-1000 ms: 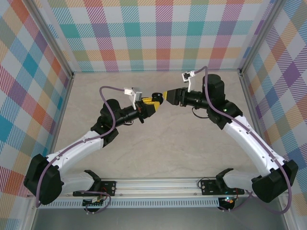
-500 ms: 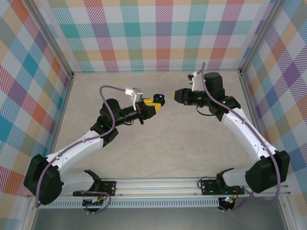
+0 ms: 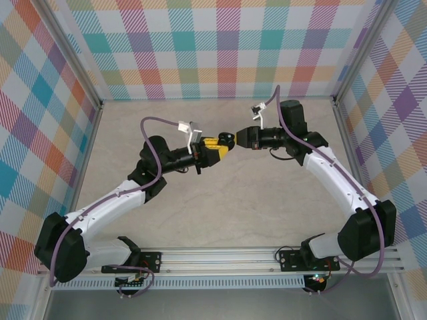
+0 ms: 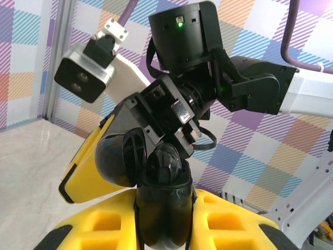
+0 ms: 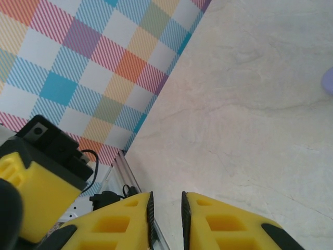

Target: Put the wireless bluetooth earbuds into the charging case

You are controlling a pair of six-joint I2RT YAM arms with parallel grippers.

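The left gripper pinched the open black charging case between its yellow fingers, in the air above the far half of the desk, midway between the side edges. The right gripper, its fingers drawn almost together, was beside the case, short of its mouth; whether an earbud sat in that slit I could not tell. A rounded black shape in the case may have been one. A cropped pale lilac blob lay on the desk. This looked like the insertion step. Next called for fine alignment over a free well, then a gentle press.
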